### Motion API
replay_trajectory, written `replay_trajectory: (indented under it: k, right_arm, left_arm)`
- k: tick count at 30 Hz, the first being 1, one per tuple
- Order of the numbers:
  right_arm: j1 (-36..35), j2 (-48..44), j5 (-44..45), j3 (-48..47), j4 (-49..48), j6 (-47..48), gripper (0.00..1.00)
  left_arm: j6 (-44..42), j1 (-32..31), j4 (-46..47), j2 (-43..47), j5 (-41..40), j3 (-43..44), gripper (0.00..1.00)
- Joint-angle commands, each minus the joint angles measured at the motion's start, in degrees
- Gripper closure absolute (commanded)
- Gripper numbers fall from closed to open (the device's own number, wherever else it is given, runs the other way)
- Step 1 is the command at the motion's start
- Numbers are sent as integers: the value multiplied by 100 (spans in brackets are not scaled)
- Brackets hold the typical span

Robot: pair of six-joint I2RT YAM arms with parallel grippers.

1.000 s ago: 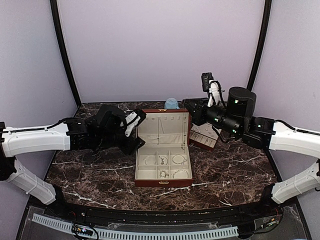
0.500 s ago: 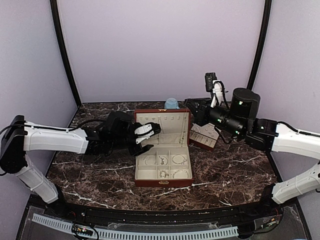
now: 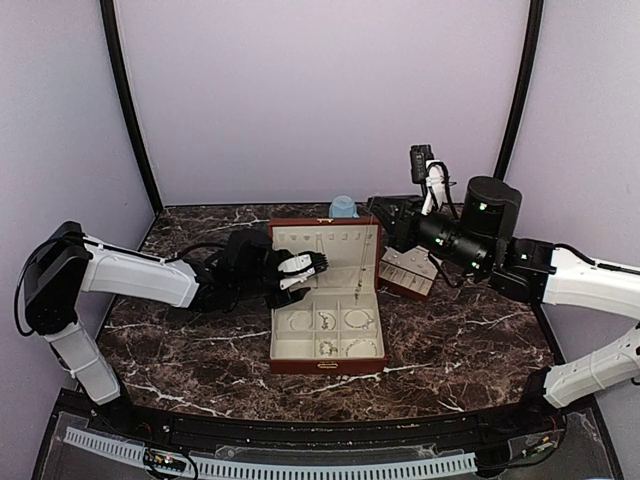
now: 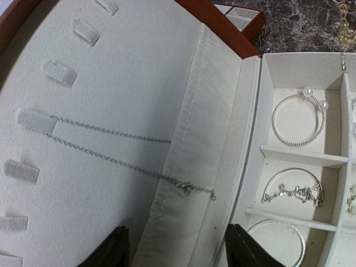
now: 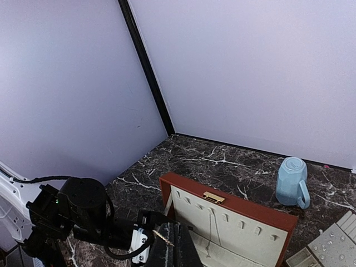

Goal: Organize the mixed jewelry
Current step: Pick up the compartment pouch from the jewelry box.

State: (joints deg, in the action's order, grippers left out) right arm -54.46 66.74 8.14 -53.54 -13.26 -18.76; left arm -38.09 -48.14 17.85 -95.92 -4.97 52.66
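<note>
The mixed jewelry [image 3: 327, 320] lies inside the open box [image 3: 327, 366]. Most pieces sit in the base compartments, and a silver chain [image 4: 111, 150] hangs from a tab on the upright lid [image 4: 139, 72], its clasp [image 4: 189, 188] drooping to the fold where lid meets base.

The chain looks almost weightless, limp and slippery, and likely to snag or kink. The clasp end is the thickest and safest place to pinch. The pearl-tipped bangle [image 4: 297, 119] and charm bracelet [image 4: 295, 192] in the compartments beside that fold are thin hoops, stiffer but easily bent, and best taken across the wire, away from the pearls.

The left gripper [image 4: 181, 250] hovers at the fold with its jaws apart and nothing between them. The right gripper [image 5: 173, 240] is closed above the box's right side. A gold strand [image 4: 347, 28] dangles near it, possibly held, though the view is too poor to be sure.

The lining is soft cloth. The compartment walls and the lid close behind leave little room for the fingers. On the dark marble table [image 3: 450, 340], the blue mug [image 3: 343, 206] stands behind the box and the slotted tray [image 3: 405, 270] just to its right.
</note>
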Motion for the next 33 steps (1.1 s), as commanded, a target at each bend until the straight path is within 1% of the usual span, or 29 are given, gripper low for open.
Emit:
replay_trajectory:
  k: [1,13,17,20,24,29,30,33]
  right_arm:
    - [27,5,-147,15,-306,-48,100]
    - [26,76,-257,-25,-362,-119,100]
    - [32,56,-269,-29,-371,-135,100]
    - [28,50,-278,-34,-379,-136,100]
    - [30,73,-287,-33,-388,-155,100]
    - [31,119,-297,-36,-388,-172,100]
    - [32,129,-296,-41,-388,-181,100]
    - [28,144,-304,-36,-409,-193,100]
  left_arm:
    - [-14,29,298,-90,138,133,40]
    - [370,88,324,-205,171,-93,49]
    - [483,93,332,-236,172,-184,55]
    - [477,89,376,-287,63,-217,56]
    - [424,89,638,-252,-66,-289,55]
    - [224,77,1051,40,131,-405,48]
    - [148,77,1097,74,208,-414,44]
    - [2,77,1046,68,251,-338,40]
